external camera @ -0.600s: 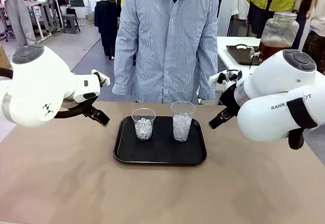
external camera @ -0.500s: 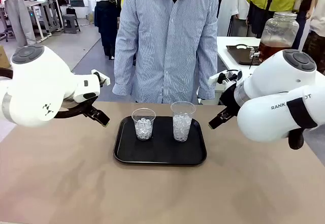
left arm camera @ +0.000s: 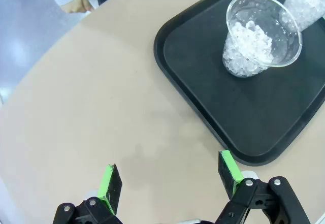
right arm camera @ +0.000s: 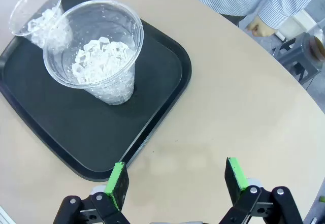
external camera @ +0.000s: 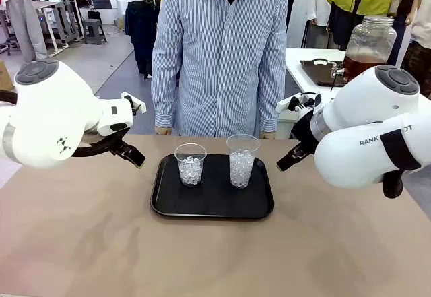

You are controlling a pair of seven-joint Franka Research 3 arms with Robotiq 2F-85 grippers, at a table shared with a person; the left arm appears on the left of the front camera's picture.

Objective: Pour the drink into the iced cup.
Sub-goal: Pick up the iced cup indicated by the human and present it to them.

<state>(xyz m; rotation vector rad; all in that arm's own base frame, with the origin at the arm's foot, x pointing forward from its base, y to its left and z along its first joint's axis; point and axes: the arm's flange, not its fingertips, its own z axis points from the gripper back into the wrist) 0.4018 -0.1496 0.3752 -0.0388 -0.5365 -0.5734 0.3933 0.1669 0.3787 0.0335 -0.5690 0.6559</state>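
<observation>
— How far along is the pour?
— Not begun. The shorter iced cup [external camera: 190, 164] and taller iced cup [external camera: 242, 160] stand upright on the tray [external camera: 212, 206], mouths up, long axes vertical, no amber inside.
— And the drink [external camera: 358, 67]?
— In a jar [external camera: 369, 41], well beyond the tabletop [external camera: 101, 243]. Left claw [left arm camera: 168, 172] and right claw [right arm camera: 175, 173]: fingers apart, empty.

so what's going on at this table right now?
Nothing is held yet. A short clear plastic cup of ice and a taller one stand on the black rectangular tray. The left claw and right claw hover open and empty either side of it. A person in a striped shirt stands at the far edge; a glass jar of amber-brown drink sits behind.
</observation>
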